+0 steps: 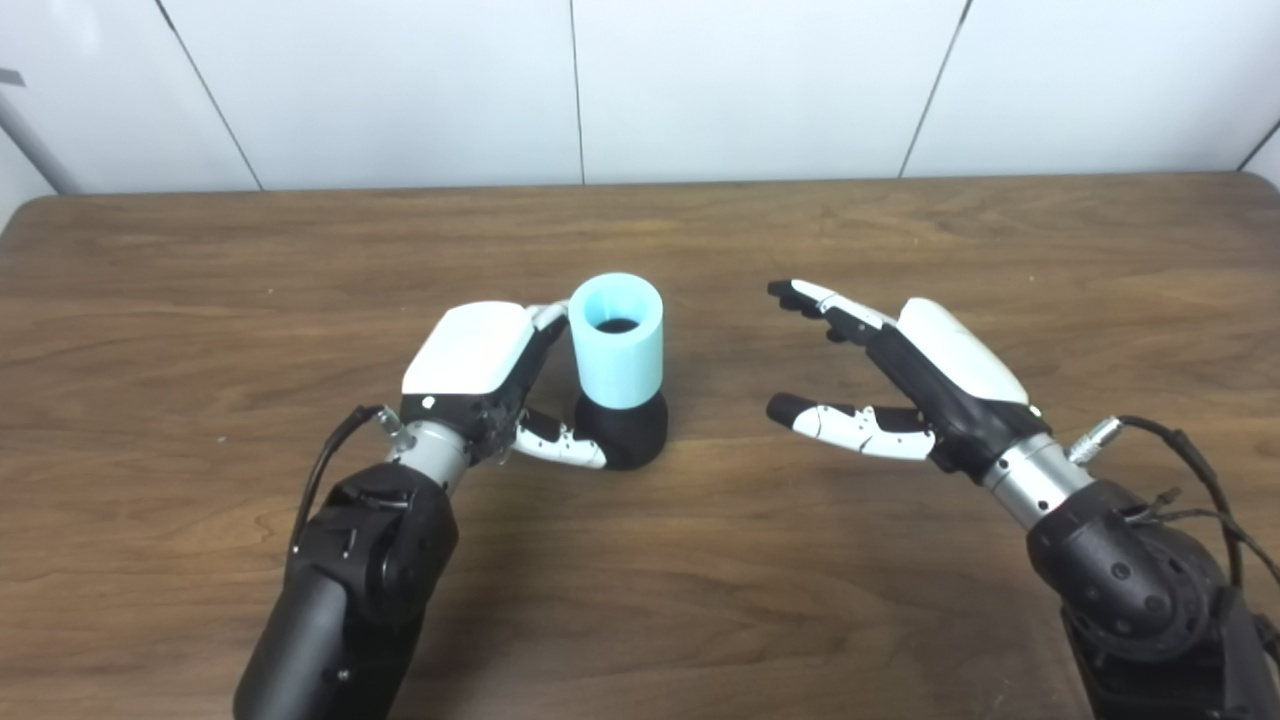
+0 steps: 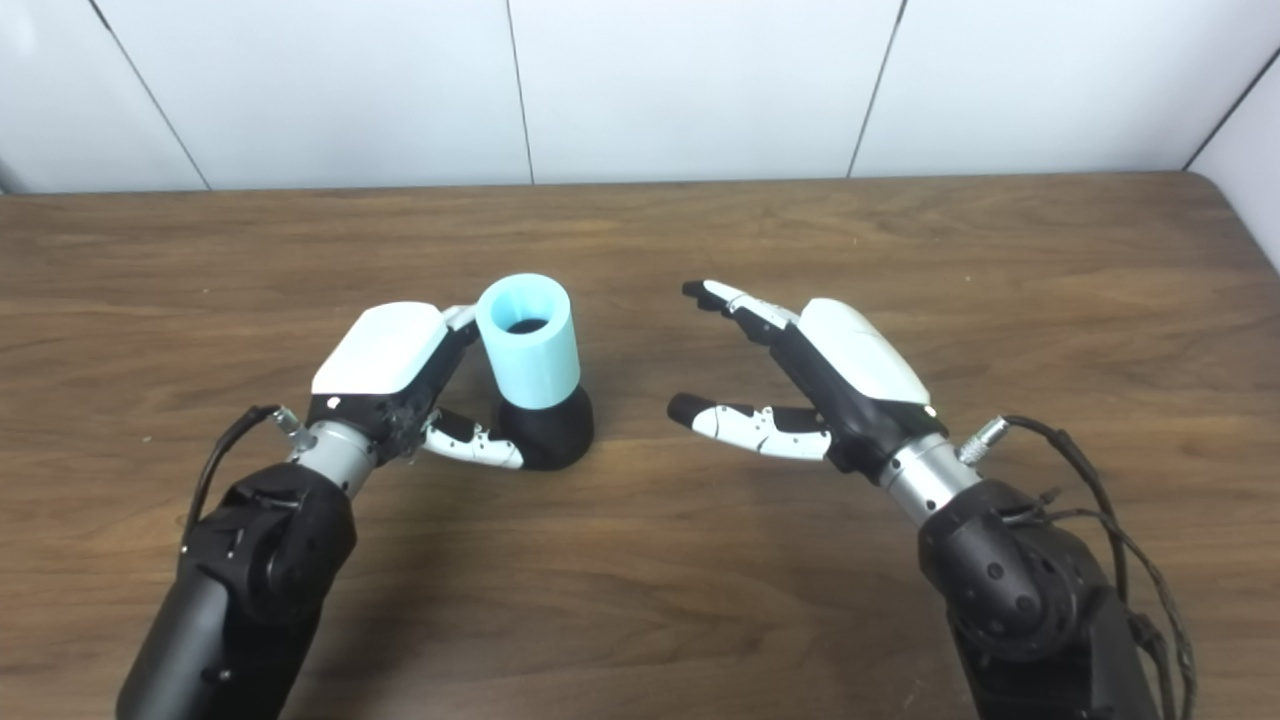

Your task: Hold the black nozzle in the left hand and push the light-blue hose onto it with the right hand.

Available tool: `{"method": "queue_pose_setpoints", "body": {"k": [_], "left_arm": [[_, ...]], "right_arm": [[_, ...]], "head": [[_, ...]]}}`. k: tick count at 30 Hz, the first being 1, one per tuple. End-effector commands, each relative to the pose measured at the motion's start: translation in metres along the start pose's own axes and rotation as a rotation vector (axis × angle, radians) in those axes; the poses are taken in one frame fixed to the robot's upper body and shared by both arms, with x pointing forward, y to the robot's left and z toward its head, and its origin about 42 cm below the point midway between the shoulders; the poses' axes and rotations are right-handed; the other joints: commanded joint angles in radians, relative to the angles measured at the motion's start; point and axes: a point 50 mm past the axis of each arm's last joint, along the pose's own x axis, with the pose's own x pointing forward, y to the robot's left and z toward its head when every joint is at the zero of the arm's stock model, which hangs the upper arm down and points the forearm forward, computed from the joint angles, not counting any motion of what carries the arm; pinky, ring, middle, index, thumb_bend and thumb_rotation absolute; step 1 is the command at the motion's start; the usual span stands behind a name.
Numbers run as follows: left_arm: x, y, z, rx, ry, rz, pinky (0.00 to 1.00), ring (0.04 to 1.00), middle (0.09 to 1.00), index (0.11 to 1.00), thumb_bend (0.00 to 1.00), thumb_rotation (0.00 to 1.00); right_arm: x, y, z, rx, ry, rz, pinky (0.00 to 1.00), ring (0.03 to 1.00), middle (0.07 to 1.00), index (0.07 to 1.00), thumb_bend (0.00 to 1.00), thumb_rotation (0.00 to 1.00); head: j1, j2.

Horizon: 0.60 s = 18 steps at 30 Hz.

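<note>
The light-blue hose stands upright, seated on top of the black nozzle, which rests on the wooden table. My left hand is at the left of the pair, its thumb against the nozzle's base and its fingers behind the hose, so it is shut on the nozzle. My right hand hovers to the right of them, apart from both, fingers and thumb spread and holding nothing.
A white panelled wall rises behind the table's far edge. Bare wood lies in front of and between the two arms.
</note>
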Motion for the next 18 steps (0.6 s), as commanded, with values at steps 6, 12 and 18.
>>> {"method": "queue_pose_setpoints", "body": {"k": [6,12,18], "left_arm": [[-0.004,0.017,-0.006,0.047,-0.006,0.037,0.63,0.798,0.923,0.968,1.00,0.43],[-0.009,0.030,-0.015,0.061,0.029,0.035,0.67,0.833,0.955,1.000,1.00,0.45],[-0.019,0.052,-0.033,-0.088,0.057,0.063,0.71,0.848,0.912,0.947,1.00,0.45]], "right_arm": [[0.002,-0.014,-0.001,-0.036,-0.011,-0.054,0.75,0.871,0.883,0.901,0.46,0.80],[0.002,-0.014,0.000,-0.031,-0.017,-0.055,0.75,0.867,0.884,0.906,0.47,0.81],[0.002,-0.016,-0.001,-0.017,-0.020,-0.047,0.76,0.868,0.899,0.915,0.47,0.81]], "head": [[0.012,-0.005],[0.017,-0.006],[0.043,0.005]]}}
